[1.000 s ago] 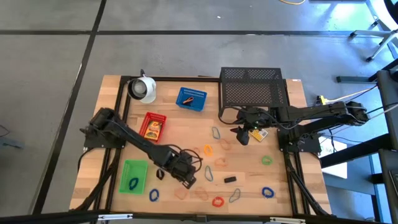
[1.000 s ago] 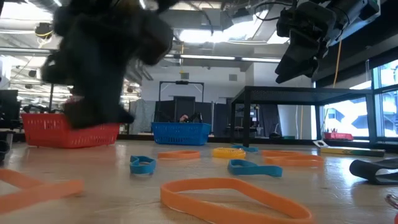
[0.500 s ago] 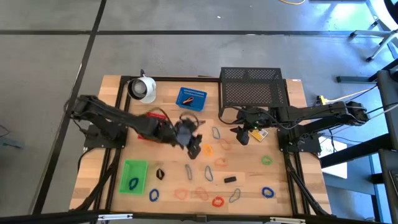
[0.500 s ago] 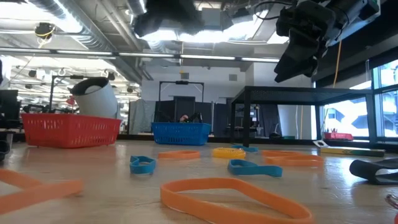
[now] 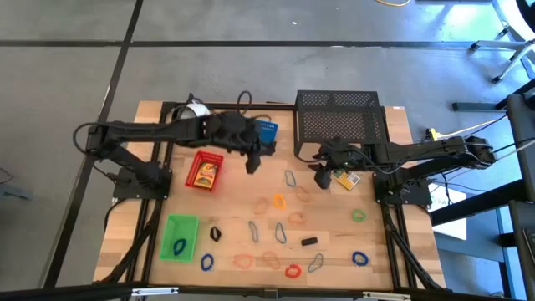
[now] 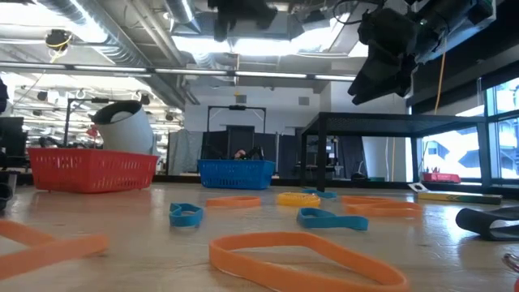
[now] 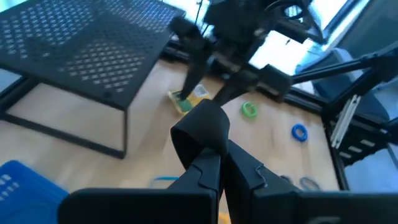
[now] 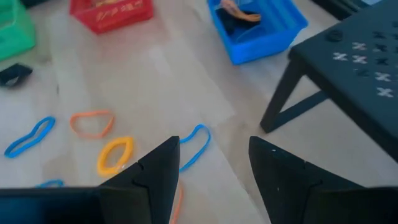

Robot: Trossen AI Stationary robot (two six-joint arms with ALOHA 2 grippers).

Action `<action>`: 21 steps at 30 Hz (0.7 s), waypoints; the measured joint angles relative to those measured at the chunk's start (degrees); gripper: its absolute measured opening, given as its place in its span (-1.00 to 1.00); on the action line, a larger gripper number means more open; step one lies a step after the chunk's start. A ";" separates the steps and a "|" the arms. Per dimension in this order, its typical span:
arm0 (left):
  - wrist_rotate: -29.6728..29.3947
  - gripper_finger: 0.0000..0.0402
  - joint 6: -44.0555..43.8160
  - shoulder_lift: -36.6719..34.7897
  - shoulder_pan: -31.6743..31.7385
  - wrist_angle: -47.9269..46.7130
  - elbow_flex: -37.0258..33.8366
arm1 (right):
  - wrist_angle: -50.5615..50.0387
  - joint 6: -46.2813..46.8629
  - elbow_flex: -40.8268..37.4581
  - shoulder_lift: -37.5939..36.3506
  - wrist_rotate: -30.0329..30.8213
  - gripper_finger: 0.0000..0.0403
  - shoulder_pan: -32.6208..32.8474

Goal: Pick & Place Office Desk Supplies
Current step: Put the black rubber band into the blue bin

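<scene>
I have the left gripper [image 5: 252, 160] raised just beside the small blue plastic tray [image 5: 259, 132] near the table's [image 5: 393, 242] far edge, its jaws pinched fully together on a small black loop [image 7: 200, 130]. My right gripper [image 5: 322, 180] hangs in front of the big black mesh rack [image 5: 338, 117], jaws apart and empty, next to the small yellow box [image 5: 346, 178]. Coloured band loops [image 5: 278, 201] lie scattered toward the near edge.

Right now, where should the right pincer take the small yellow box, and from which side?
Probably from straight above, across its two long edges: the small yellow box lies flat and askew on the table before the mesh rack, beside the open right pincer.
</scene>
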 joint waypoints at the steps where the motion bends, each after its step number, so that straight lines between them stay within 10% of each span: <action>1: 1.20 -0.99 0.72 0.06 1.48 0.06 -0.75 | 0.00 0.93 0.00 0.00 0.85 -0.04 0.00; 21: -10.34 -0.98 -1.71 5.95 16.76 8.70 -17.96 | 0.35 12.80 0.01 0.00 13.56 -0.03 -0.02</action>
